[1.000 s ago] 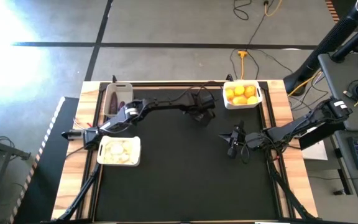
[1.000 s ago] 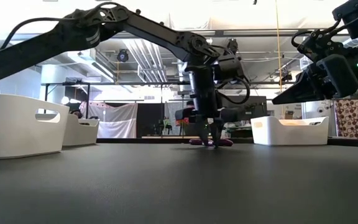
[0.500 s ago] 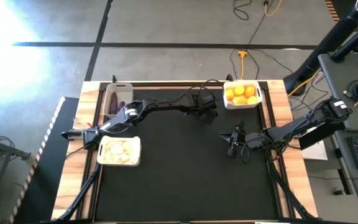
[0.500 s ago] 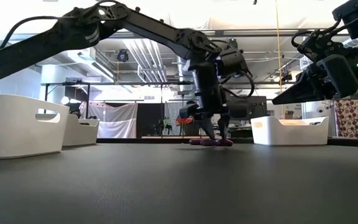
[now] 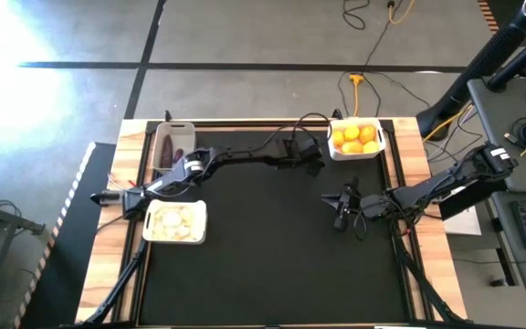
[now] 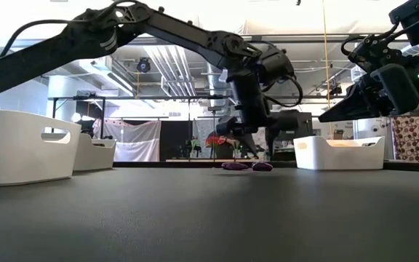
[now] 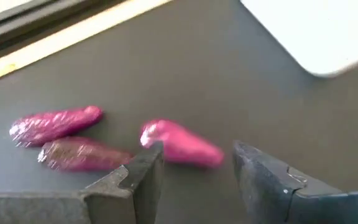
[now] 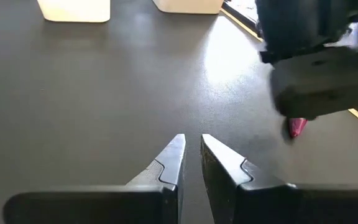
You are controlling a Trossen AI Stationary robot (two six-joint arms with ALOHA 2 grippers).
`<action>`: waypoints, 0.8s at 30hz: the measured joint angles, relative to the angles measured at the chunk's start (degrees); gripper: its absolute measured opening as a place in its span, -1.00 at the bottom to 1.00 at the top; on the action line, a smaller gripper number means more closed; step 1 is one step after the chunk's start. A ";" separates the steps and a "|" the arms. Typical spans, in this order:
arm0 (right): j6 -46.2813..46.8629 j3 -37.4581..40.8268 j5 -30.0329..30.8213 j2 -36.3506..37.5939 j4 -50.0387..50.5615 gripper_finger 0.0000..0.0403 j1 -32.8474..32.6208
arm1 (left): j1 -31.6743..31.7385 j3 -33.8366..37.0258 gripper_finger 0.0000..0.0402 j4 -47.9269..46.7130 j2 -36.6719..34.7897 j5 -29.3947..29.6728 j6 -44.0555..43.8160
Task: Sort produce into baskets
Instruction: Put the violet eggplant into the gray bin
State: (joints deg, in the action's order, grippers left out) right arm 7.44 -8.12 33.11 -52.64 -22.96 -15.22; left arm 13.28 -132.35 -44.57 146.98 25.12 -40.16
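Three small purple eggplant pieces point(image 7: 56, 124) point(image 7: 82, 155) point(image 7: 182, 143) lie close together on the black mat, far of centre; the low view shows them as low lumps point(image 6: 247, 166). My left gripper point(image 7: 194, 152) point(image 6: 252, 151) hangs open just above them, slanting down, its fingers either side of the nearest piece without touching it. The white basket of yellow and orange citrus point(image 5: 356, 139) stands beside it at the far right. My right gripper point(image 5: 341, 215) point(image 8: 191, 142) waits slightly open, right of centre, above the mat.
A narrow greyish basket point(image 5: 173, 146) holding purple pieces stands at the far left. A white basket of whitish bulbs point(image 5: 175, 222) sits at the left edge, nearer. The mat's middle and near half are bare. Cables trail along both arms.
My left gripper has opened and risen off the purple pieces, tipping and rolling as it lifted and shifting slightly toward the citrus basket. The pieces stay on the mat.
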 joint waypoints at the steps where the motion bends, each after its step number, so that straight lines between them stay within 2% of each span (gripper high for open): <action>1: 0.00 0.00 0.00 0.00 -0.02 -0.79 0.00 | 0.03 0.04 -0.13 1.42 0.00 0.03 -0.79; 8: 0.00 0.00 0.00 0.00 -0.02 -0.79 0.00 | 0.04 0.85 -0.13 6.01 1.79 1.56 -6.01; 13: -0.02 0.00 0.00 0.00 -0.02 -0.79 0.00 | -0.85 0.74 -0.13 7.77 3.33 6.73 -5.86; 24: -0.04 0.00 0.00 0.00 -0.02 -0.79 0.00 | -1.70 0.68 -0.13 6.68 3.77 3.91 -4.98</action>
State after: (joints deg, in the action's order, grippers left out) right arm 7.40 -8.12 33.10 -52.64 -22.98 -15.22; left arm 11.58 -131.68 -37.89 150.75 29.04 -45.15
